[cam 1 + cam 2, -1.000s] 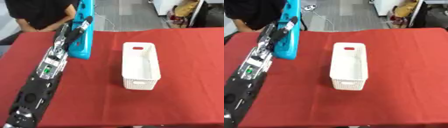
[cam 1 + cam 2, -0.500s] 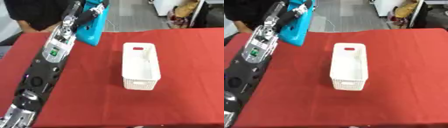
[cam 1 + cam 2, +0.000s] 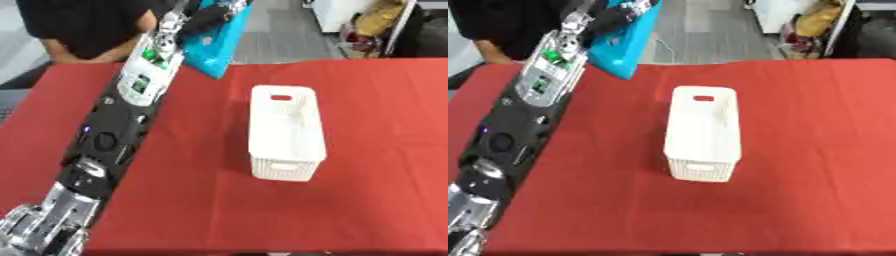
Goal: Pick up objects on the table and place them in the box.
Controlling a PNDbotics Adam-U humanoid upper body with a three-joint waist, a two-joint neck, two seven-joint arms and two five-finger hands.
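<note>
1. Lifted since a second ago, the blue flat packet (image 3: 214, 42) now hangs above the red table's (image 3: 376, 125) far edge, left of the white box (image 3: 284, 132).
2. Left hand (image 3: 210, 17) has fingers curled round its top.
3. It looks light and somewhat floppy, so an edge hold seems to suit it.

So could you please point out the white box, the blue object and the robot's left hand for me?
white box (image 3: 286, 131), left eye view, on its inner floor.
blue object (image 3: 219, 47), left eye view, on its lower flat face.
left hand (image 3: 208, 17), left eye view, on the dark fingers.
</note>
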